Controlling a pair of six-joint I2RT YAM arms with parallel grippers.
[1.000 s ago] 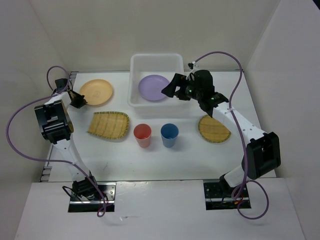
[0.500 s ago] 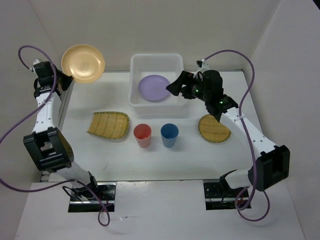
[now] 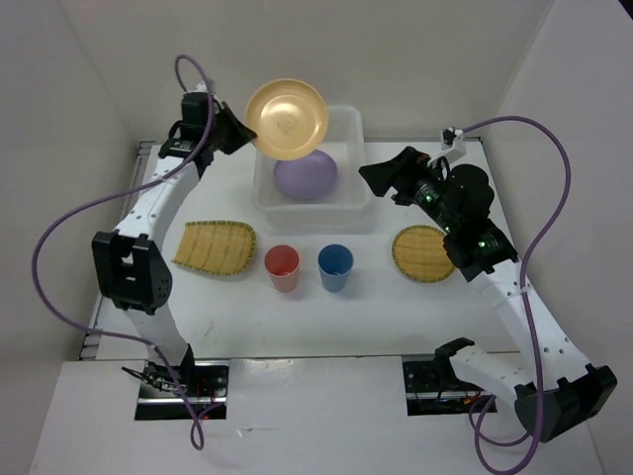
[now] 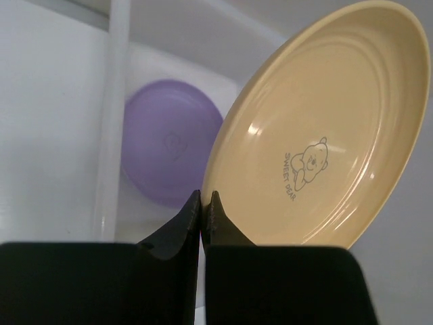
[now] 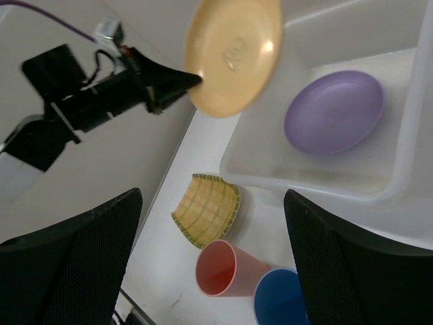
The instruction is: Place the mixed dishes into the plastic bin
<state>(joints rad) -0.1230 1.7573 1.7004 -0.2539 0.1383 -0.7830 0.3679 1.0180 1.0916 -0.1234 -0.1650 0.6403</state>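
The left tool (image 3: 235,131) carried the orange-yellow plate (image 3: 287,118) over the far-left part of the plastic bin (image 3: 313,208), its two fingers pinched shut on the plate's rim, as the left wrist view showed. A second earlier that plate had lain flat near the far-left corner of the bench; half a second earlier it was already in the air above that corner. It now hung tilted on edge above the bin, its hollow side and printed bear facing the wrist camera, with the lilac plate (image 3: 306,176) resting flat on the bin's floor below it. Over the same second the right tool (image 3: 384,170) had drawn back from above the bin toward the right edge of the bench; it stood spread wide and empty beside the bin's right wall. Four dishes waited outside the bin: the squarish tray (image 3: 216,246) toward the left edge, the red cup (image 3: 282,265) and blue cup (image 3: 335,265) side by side in the middle, and the round tray (image 3: 423,253) toward the right edge. With one plate in and a second poised above it, the job appeared about a third done once this plate was let down. The next move probably called for lowering and levelling the plate before release, since dropped on edge it could strike the lilac plate or the bin wall.
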